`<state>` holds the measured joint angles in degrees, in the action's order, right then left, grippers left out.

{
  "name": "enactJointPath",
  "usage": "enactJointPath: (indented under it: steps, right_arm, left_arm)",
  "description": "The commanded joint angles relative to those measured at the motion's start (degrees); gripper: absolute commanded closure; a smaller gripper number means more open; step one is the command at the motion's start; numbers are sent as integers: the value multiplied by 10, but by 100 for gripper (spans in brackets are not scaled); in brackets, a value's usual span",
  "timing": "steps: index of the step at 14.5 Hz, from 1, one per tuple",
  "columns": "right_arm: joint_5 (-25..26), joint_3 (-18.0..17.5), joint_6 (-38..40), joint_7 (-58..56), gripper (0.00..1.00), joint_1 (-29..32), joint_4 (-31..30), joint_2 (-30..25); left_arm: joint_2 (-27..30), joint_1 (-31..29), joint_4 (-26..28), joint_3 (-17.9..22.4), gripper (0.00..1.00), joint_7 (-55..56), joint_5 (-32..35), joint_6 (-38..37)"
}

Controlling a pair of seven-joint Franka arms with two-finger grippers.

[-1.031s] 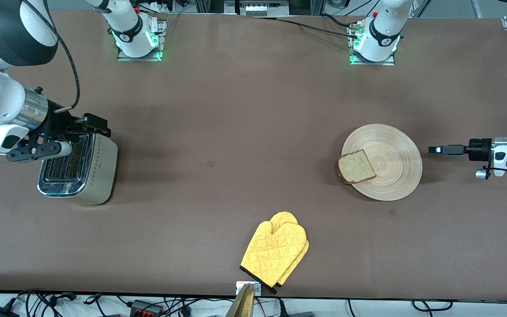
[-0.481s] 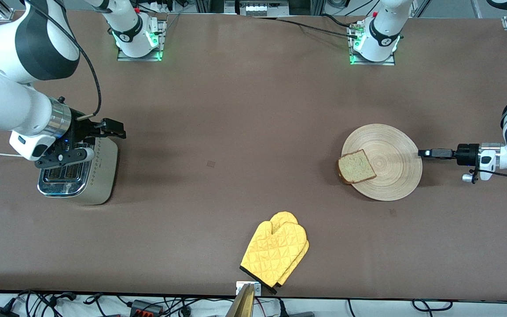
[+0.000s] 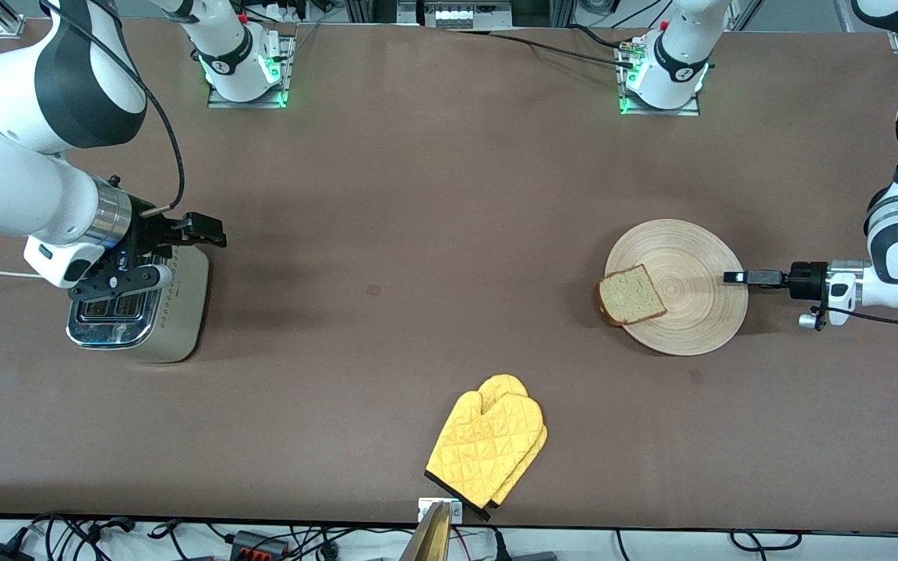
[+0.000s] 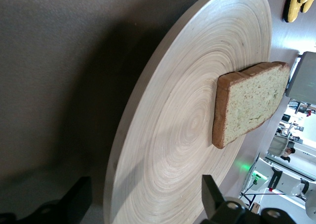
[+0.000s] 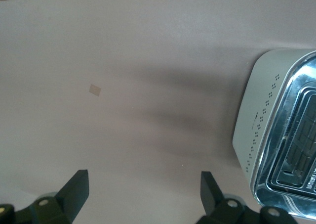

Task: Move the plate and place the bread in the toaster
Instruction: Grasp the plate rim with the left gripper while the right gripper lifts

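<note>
A brown bench (image 3: 433,234) carries toaster (image 3: 141,300), mitt (image 3: 488,448), and plate (image 3: 679,287) with bread (image 3: 631,294). Left end effector (image 3: 733,276) gapes at the plate's rim; right end effector (image 3: 172,253) gapes over the toaster.

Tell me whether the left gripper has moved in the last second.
Yes. The left gripper has slid toward the plate, from clear of the rim to its edge, fingers open on either side of the rim. The plate lies unmoved.

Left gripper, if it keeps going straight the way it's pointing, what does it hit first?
Most likely the wooden plate: the left gripper, fingers open, points at the rim at the left arm's end of the table. The bread slice lies farther along.
</note>
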<state>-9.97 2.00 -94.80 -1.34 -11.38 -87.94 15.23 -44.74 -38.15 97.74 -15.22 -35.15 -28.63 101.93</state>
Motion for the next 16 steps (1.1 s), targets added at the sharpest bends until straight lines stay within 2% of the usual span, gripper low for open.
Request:
enactJointPath:
  steps: [1, 3, 5, 7, 8, 9, 11, 13, 16]
  right_arm:
    - [-3, 3, 2, -2, 0, -4, 7, -2]
    - [6, 4, -5, -2, 0, -6, 7, -4]
    - [3, 3, -6, -2, 0, -4, 7, 0]
    - [1, 4, -6, -2, 0, -4, 7, 0]
    - [0, 4, -6, -2, 0, -3, 7, 1]
    - [-1, 4, -6, -2, 0, -2, 7, 2]
    - [-1, 3, -15, -2, 0, -6, 5, 1]
    - [-1, 3, -14, -4, 0, -5, 5, -1]
    - [-1, 3, -8, -2, 0, -7, 5, -2]
  left_arm:
    - [5, -1, 5, 0, 32, -37, -15, 6]
    - [4, -1, 3, 0, 34, -41, -14, 5]
    - [4, -1, 3, 0, 43, -40, -15, 1]
    - [3, -3, 3, 0, 46, -36, -15, -4]
    - [3, -4, 3, 0, 58, -34, -16, -6]
    - [3, -3, 1, 0, 63, -34, -16, -6]
    - [3, -1, 0, 0, 85, -39, -15, -7]
    - [3, 1, -1, 0, 99, -41, -14, -19]
    - [2, 18, -21, -2, 99, -41, -42, -60]
